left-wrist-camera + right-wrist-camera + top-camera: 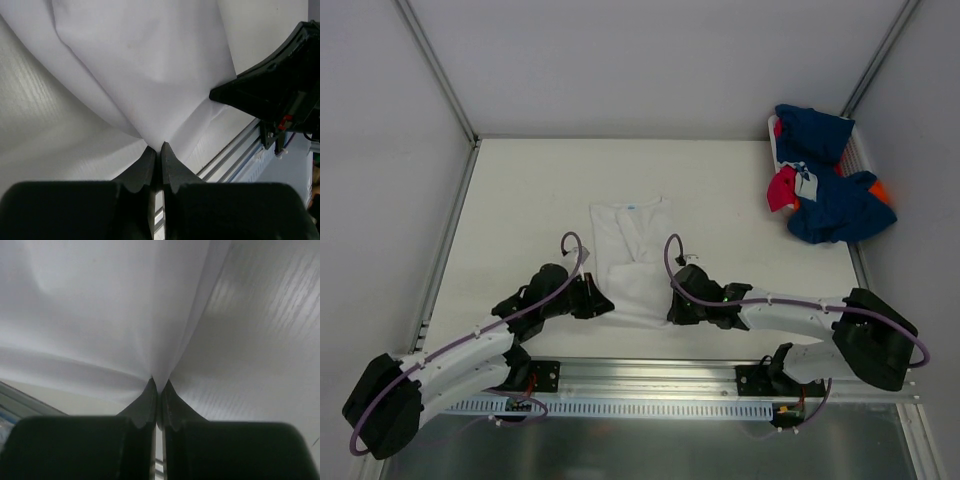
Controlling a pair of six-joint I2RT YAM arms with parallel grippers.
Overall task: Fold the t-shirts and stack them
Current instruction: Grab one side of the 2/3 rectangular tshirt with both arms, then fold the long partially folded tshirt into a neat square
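Now the left tool [608, 305] and the right tool [673, 314] each pinch shut on a near corner of the white t-shirt [638, 250] lying on the bench [520, 200]; other t-shirts [830, 195] sit heaped at the far right.

The table [520, 200] has a pale off-white top with a faint wood grain, and a metal rail [670, 372] runs along its near edge. A white t-shirt [635, 255] lies near the middle, folded in to a narrow strip. Its small blue neck label [631, 206] is at the far end and its near end is close to the rail. Well apart, at the far right corner, sits a heap of t-shirts [835, 205]: navy blue ones, a pinkish-red one [781, 188] and a bit of orange [882, 190], resting partly on a white slatted thing [861, 152] at the table's edge
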